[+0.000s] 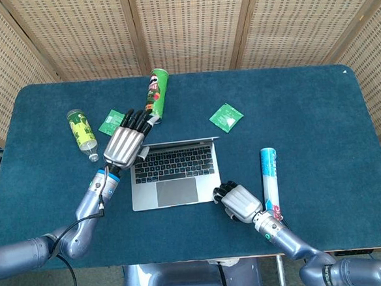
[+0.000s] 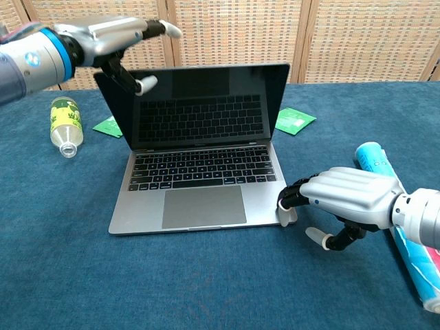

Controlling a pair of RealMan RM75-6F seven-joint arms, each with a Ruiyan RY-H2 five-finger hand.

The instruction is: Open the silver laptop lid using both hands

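The silver laptop (image 2: 203,204) stands open in the middle of the table, its lid (image 2: 206,103) raised just past upright and the screen dark. My left hand (image 2: 103,38) holds the lid's top left corner, fingers stretched over the top edge and thumb on the screen side; the head view shows this left hand (image 1: 124,142) beside the lid edge. My right hand (image 2: 350,199) rests on the table at the base's front right corner, bent fingertips (image 2: 284,214) pressing on that corner. The head view shows the right hand (image 1: 237,200) just right of the base (image 1: 174,191).
A green chips can (image 1: 154,95) lies behind the laptop. A plastic bottle (image 2: 65,124) lies at the left. Green packets (image 1: 114,121) (image 2: 294,119) lie on both sides of the lid. A blue and white tube (image 1: 270,180) lies close behind my right hand.
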